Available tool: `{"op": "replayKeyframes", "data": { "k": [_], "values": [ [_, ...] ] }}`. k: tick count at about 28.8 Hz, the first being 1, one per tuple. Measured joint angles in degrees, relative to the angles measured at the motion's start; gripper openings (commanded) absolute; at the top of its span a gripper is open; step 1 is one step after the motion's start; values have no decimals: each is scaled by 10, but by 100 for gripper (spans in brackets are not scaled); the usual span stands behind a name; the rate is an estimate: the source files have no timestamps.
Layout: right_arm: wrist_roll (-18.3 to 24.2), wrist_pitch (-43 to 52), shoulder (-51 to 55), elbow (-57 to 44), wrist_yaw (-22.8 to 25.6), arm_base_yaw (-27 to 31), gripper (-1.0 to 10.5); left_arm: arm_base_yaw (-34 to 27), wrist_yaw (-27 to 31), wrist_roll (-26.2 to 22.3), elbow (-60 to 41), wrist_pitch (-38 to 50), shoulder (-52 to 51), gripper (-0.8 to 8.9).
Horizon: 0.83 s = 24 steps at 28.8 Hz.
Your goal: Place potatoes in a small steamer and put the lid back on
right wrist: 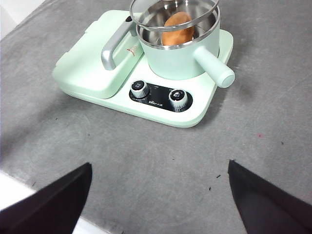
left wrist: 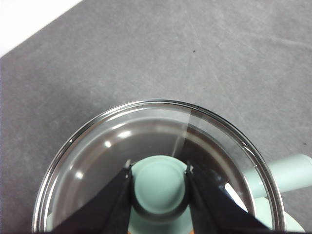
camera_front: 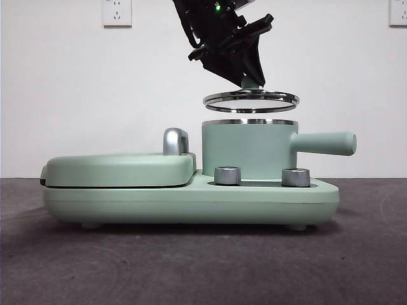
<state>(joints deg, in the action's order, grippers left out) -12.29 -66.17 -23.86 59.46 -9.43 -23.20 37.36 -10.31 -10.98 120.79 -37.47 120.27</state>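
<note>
The mint-green small steamer (camera_front: 248,149) stands on the right half of the cooker base, its straight handle (camera_front: 324,143) pointing right. An orange-brown potato (right wrist: 178,28) lies inside it, seen in the right wrist view. The glass lid (camera_front: 251,100) hangs level a little above the steamer's rim. My left gripper (left wrist: 158,183) is shut on the lid's green knob (left wrist: 158,187) and comes down from above in the front view (camera_front: 251,79). My right gripper (right wrist: 158,195) is open, back from the cooker above bare table.
The flat green griddle cover (camera_front: 121,168) with a chrome handle (camera_front: 175,141) fills the left half of the base (camera_front: 191,203). Two steel dials (camera_front: 227,175) (camera_front: 296,177) sit in front of the steamer. Dark grey table lies all around.
</note>
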Motion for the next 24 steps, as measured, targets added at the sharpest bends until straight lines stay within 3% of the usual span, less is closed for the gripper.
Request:
{"op": "replayKeyframes", "data": {
  "k": [24],
  "values": [
    [-14, 0, 0, 0, 4, 0, 442, -4, 0, -4, 0, -10, 27, 24]
  ]
}}
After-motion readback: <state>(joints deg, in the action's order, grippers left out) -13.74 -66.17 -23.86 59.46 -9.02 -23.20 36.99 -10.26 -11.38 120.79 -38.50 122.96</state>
